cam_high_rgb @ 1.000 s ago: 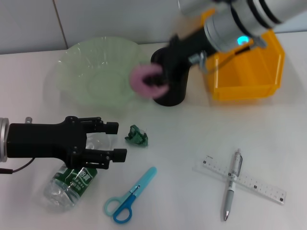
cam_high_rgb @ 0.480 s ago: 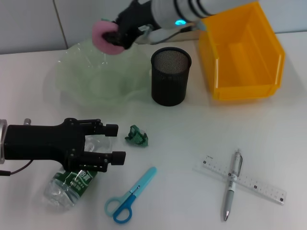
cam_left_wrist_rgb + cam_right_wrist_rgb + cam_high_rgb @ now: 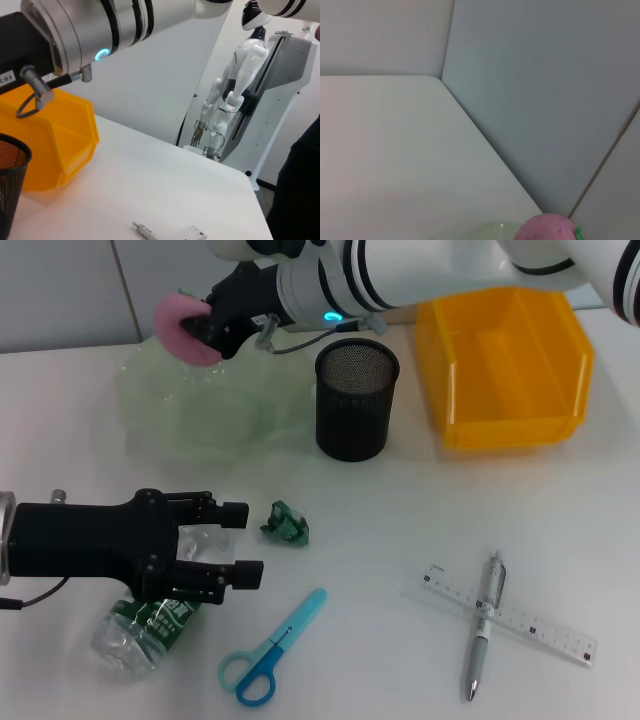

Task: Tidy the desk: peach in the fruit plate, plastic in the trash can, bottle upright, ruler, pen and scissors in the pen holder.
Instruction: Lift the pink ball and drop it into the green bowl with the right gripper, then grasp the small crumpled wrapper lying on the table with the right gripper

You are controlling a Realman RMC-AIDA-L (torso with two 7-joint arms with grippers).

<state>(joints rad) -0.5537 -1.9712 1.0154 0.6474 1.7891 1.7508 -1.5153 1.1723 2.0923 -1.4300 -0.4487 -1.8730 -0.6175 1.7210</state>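
Observation:
My right gripper [image 3: 200, 328] is shut on the pink peach [image 3: 180, 328] and holds it above the far left rim of the pale green fruit plate [image 3: 200, 415]. The peach also shows in the right wrist view [image 3: 547, 227]. My left gripper [image 3: 240, 540] is open, low over the clear plastic bottle [image 3: 145, 625] lying on its side at the front left. A green plastic scrap [image 3: 286, 523] lies just right of it. Blue scissors [image 3: 270, 650] lie in front. The pen [image 3: 483, 635] lies across the clear ruler [image 3: 505, 615] at the front right. The black mesh pen holder [image 3: 355, 400] stands mid-table.
A yellow bin [image 3: 505, 365] stands at the back right, beside the pen holder. The right arm [image 3: 400, 275] reaches across the back of the table over the pen holder. The left wrist view shows the bin [image 3: 50, 145] and the white table [image 3: 150, 200].
My right gripper has carried the peach from near the pen holder leftward across the plate to its far left rim. The left arm has hardly moved.

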